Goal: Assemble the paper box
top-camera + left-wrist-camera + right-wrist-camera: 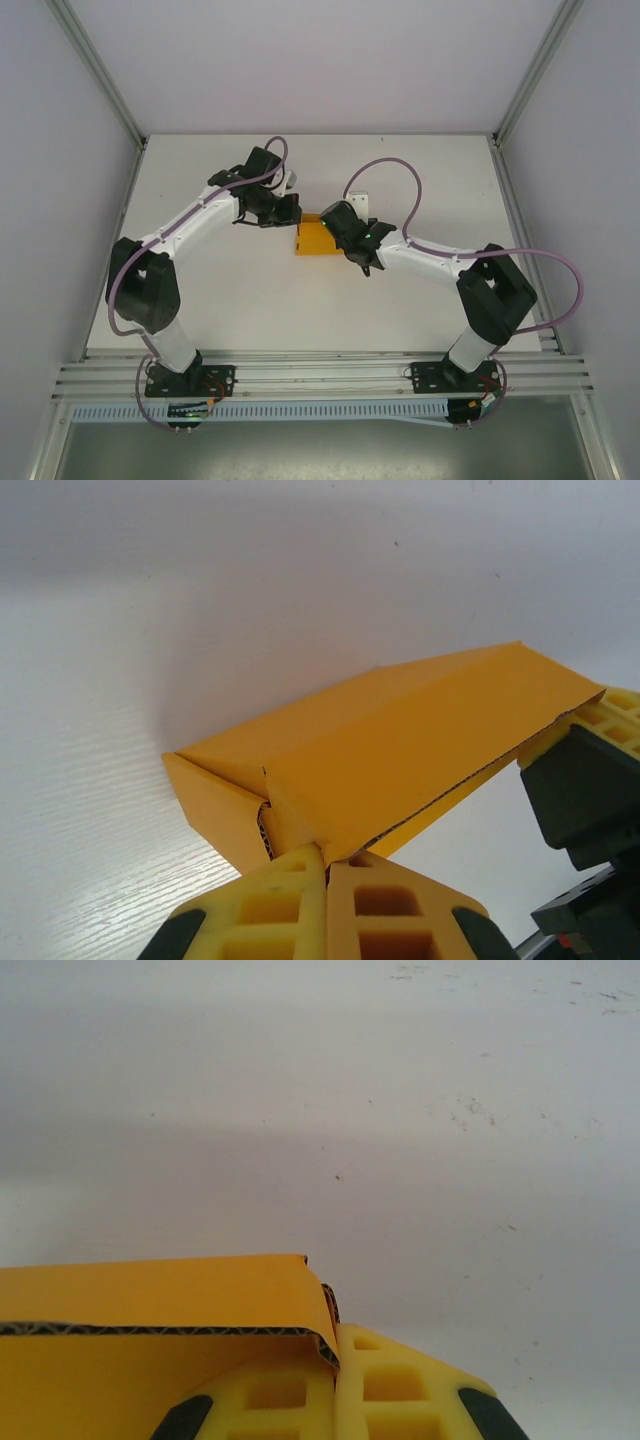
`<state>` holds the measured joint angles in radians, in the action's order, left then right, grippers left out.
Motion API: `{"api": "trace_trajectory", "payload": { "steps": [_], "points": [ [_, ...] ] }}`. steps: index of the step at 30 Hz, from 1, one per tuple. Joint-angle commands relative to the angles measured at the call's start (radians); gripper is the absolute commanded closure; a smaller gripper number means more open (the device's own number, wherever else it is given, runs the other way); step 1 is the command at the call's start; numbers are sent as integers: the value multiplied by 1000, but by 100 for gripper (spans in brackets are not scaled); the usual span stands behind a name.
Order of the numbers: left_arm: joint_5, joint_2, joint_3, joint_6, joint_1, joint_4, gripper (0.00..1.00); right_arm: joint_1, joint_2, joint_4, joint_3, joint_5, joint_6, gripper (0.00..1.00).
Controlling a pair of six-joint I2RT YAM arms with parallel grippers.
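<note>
— Desk: How do the arms stand?

— Photographer: The left arm leans toward one o'clock, wrist folded back. The left gripper aims at four o'clock, fingers pinched on the paper box. The right arm stretches toward ten o'clock, and the right gripper is pinched on the same box, opposite the left.

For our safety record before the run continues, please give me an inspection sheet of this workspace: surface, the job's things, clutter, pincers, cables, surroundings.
Surface: white table, with a few faint specks.
Job's things: orange paper box, partly folded, mid-table between the arms.
Clutter: none seen on the table.
Pincers: left pincer and right pincer, each shut on an edge of the paper box.
Cables: purple cables loop above each arm.
Surroundings: aluminium frame, plain pale walls; nothing else seen.
</note>
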<state>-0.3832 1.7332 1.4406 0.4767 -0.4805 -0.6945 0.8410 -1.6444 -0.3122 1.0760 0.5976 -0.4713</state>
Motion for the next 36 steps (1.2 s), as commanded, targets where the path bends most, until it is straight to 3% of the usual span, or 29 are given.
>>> {"api": "trace_trajectory", "payload": {
  "steps": [1, 5, 10, 13, 21, 23, 27, 31, 36],
  "points": [
    [14, 18, 36, -14, -6, -99, 100, 14, -46, -168, -69, -61, -22, 100],
    [47, -8, -55, -57, -6, -51, 100, 14, -36, -158, -78, -56, -22, 100],
    [113, -57, -250, -3, -64, 116, 100, 16, -40, -135, -80, -60, -38, 100],
    [228, -70, -316, 0, -111, 123, 100, 17, -29, -115, -96, -59, -35, 100],
    [291, -29, -376, 25, -126, 120, 100, 15, 27, -51, -135, -121, 22, 99],
    [291, -29, -368, 26, -125, 115, 100, 7, 71, -29, -142, -162, 69, 85],
    [266, -29, -339, 21, -126, 116, 100, -76, 185, 22, -151, -400, 208, 50],
    [269, -29, -334, 16, -125, 118, 100, -184, 285, 66, -158, -580, 226, 38],
    [245, -17, -322, 2, -126, 119, 100, -220, 337, 174, -161, -682, 249, 28]
  ]
}}
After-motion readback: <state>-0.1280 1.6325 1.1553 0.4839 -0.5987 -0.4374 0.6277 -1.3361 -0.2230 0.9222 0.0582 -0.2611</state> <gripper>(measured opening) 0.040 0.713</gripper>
